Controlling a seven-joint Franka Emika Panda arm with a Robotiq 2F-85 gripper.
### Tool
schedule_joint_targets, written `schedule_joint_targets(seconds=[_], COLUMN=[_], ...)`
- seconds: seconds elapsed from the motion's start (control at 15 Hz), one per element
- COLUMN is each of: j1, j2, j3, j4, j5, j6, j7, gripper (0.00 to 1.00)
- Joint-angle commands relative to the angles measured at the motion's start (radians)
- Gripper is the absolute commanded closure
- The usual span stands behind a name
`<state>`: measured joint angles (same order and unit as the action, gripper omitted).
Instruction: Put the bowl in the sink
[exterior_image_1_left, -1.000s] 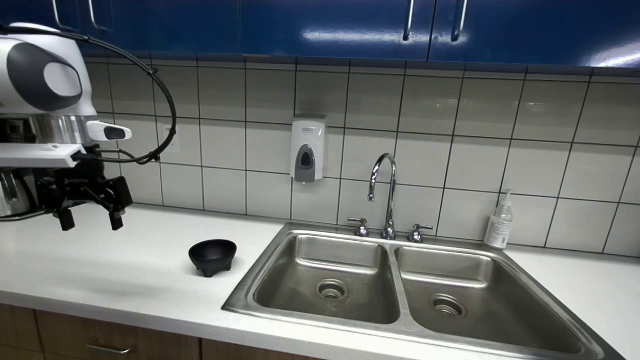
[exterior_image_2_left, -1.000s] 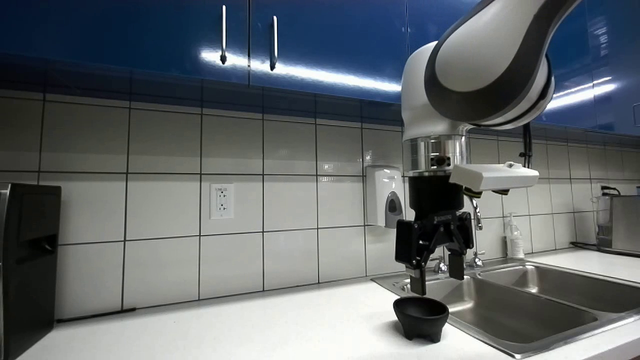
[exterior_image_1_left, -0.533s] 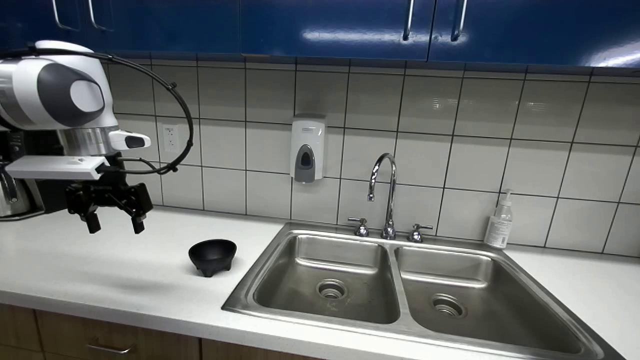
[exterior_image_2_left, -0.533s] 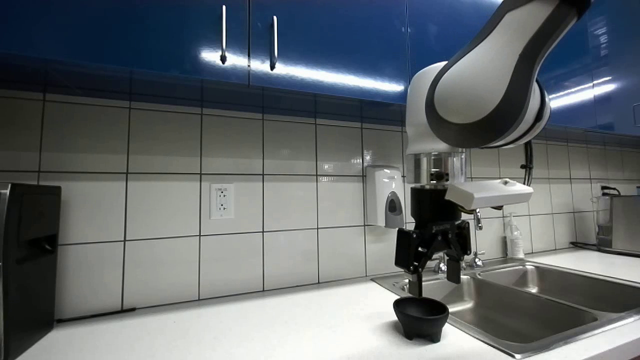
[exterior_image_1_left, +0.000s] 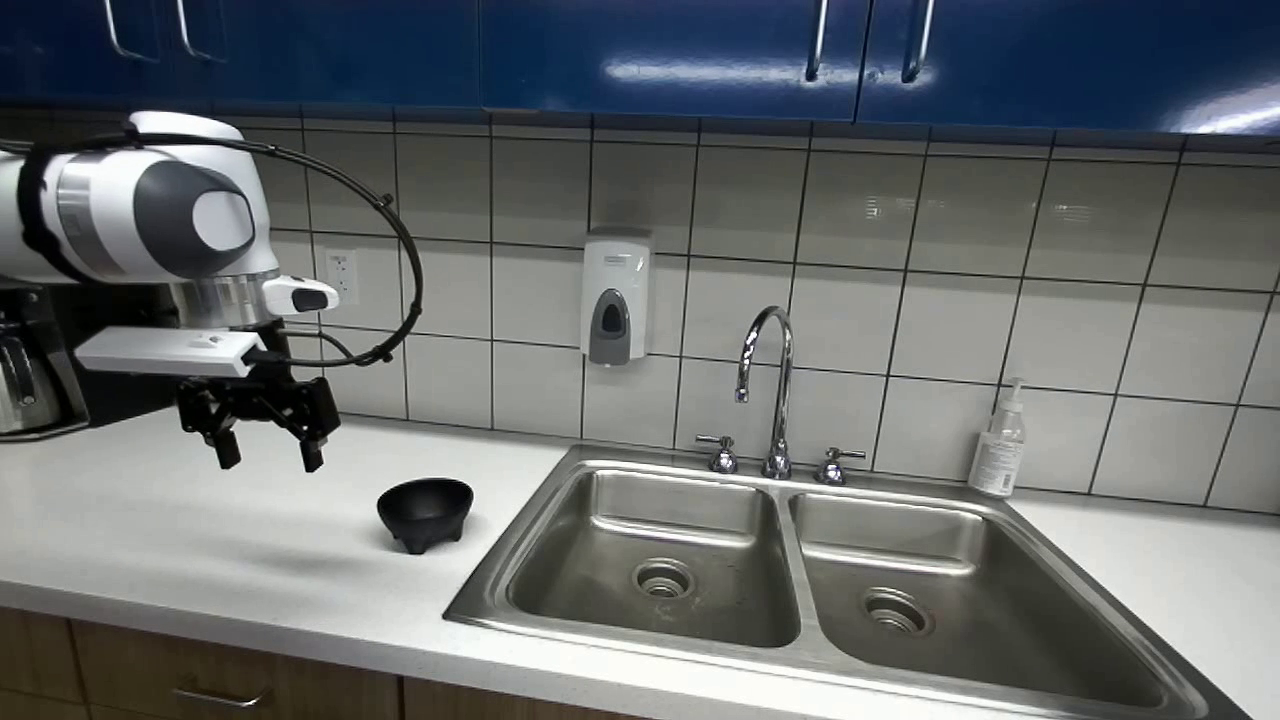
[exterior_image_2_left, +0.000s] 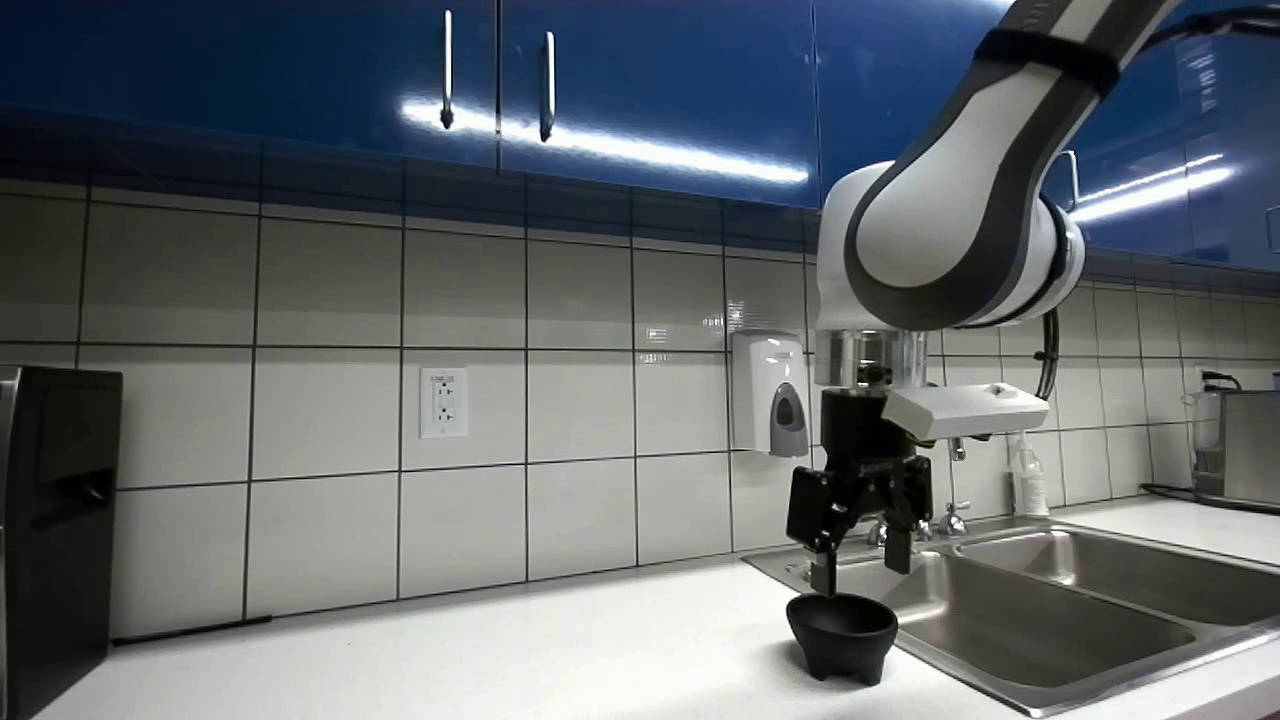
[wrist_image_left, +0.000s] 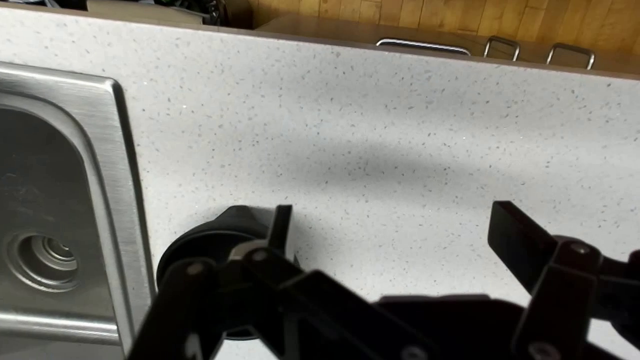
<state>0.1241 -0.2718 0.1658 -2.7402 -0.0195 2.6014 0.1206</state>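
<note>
The small black bowl (exterior_image_1_left: 425, 515) stands upright on the white counter beside the left edge of the steel double sink (exterior_image_1_left: 725, 612). The bowl (exterior_image_2_left: 843, 645) and the sink (exterior_image_2_left: 1050, 625) also show in the other exterior picture. My gripper (exterior_image_1_left: 270, 462) is open and empty above the counter, left of the bowl and higher than its rim. In an exterior view the gripper (exterior_image_2_left: 861, 578) appears above the bowl. In the wrist view the gripper (wrist_image_left: 391, 220) has its left finger partly covering the bowl (wrist_image_left: 200, 245); the sink rim (wrist_image_left: 118, 200) lies farther left.
A chrome tap (exterior_image_1_left: 783, 400) stands behind the sink. A soap bottle (exterior_image_1_left: 998, 450) stands at the back right. A dispenser (exterior_image_1_left: 616, 300) hangs on the tiled wall under blue cabinets (exterior_image_1_left: 660, 50). A dark appliance (exterior_image_2_left: 60, 520) stands on the counter. The counter's front edge (wrist_image_left: 320, 42) shows.
My gripper has moved right, closer to the bowl, in an exterior view, and the arm sits lower in both exterior views. The fingers stay open. The bowl has not moved.
</note>
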Motion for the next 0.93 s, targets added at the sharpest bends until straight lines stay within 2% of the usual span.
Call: schedule_joint_targets(seconds=[0.0, 0.47, 0.87], j1=[0.006, 0.005, -0.032], j2=[0.072, 0.192, 0.326], j3=[-0.051, -0.131, -0.139], j4=[0.069, 0.213, 0.362], j5=[0.027, 0.150, 0.152], j6=[-0.009, -0.094, -0.188], j7=[-0.110, -0.390, -0.507], gripper=[0.00, 0.00, 0.00])
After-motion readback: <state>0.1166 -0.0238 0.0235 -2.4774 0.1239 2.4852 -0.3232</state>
